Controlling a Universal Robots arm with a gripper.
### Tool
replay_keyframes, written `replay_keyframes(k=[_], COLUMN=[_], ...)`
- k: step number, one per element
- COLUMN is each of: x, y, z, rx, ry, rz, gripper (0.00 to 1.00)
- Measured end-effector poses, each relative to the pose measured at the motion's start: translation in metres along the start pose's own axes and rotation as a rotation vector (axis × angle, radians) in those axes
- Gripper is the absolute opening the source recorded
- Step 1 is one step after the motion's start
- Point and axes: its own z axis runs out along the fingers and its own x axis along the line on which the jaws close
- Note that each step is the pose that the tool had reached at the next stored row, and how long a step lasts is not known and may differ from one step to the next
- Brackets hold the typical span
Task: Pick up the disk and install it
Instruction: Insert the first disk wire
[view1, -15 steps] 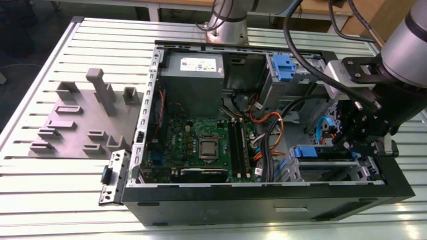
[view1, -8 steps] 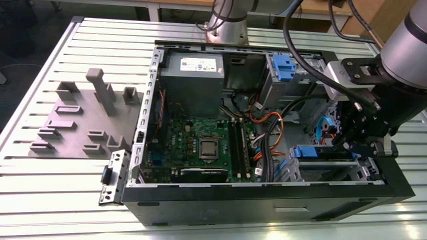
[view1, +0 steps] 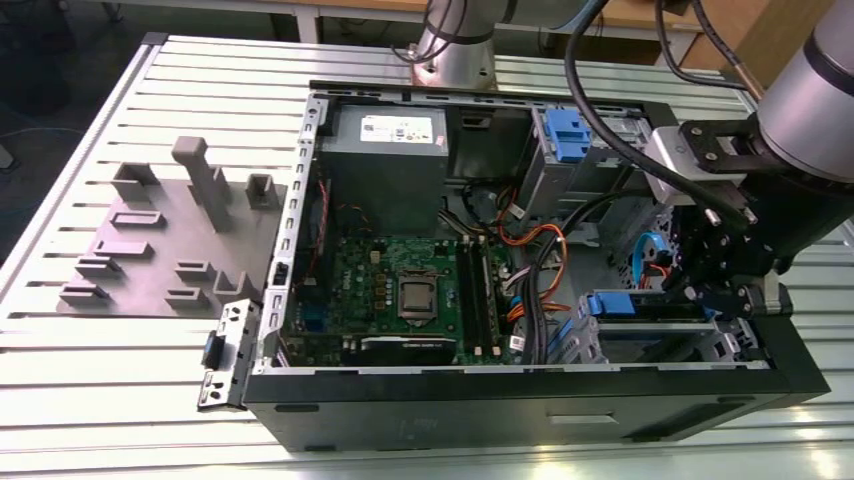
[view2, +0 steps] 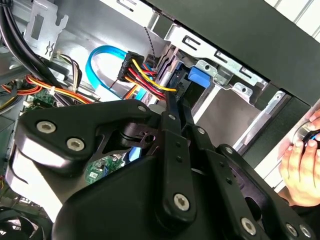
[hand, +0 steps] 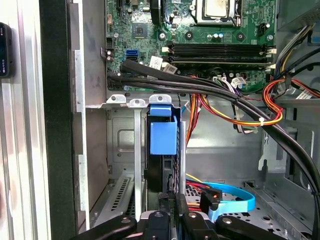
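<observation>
Disk (hand: 163, 137) standing on edge in the drive bay at the front corner of the open computer case (view1: 534, 395), blue plastic carrier tab facing up, dark body beneath it sitting between bare metal bay walls. In the exterior view the same blue tab (view1: 627, 305) is showing just beside the gripper (view1: 721, 290), at the exterior view's right. Gripper's black linkage arms are reaching down onto the drive's edge in the first wrist view (hand: 170, 200); jaws appear to be closed on the disk, though the contact itself is partly hidden.

Second blue carrier (view1: 567, 130) is sitting in the upper bay, well apart. Green motherboard (view1: 400, 290) is lying flat in the case; red, yellow and orange wire bundles (hand: 235, 107) and a light blue flat cable (hand: 232, 197) are crossing near the bay. Grey slotted plastic holder (view1: 174, 230) is resting on the ribbed metal tabletop (view1: 107, 380). Person's hand (view2: 302, 167) is holding a small round object, clear of the case.
</observation>
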Motion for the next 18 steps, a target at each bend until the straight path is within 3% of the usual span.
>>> replay_keyframes(k=[12, 13, 14, 18], x=[0.0000, 0.0000, 0.0000, -0.0001], y=[0.0002, 0.0001, -0.0002, -0.0008], z=[0.0022, 0.0005, -0.0022, -0.0096], rx=[-0.0001, -0.0001, -0.0003, -0.0013], ry=[-0.0011, -0.0012, -0.0007, -0.0008], rz=[0.000, 0.000, 0.000, 0.000], gripper=[0.18, 0.18, 0.24, 0.24])
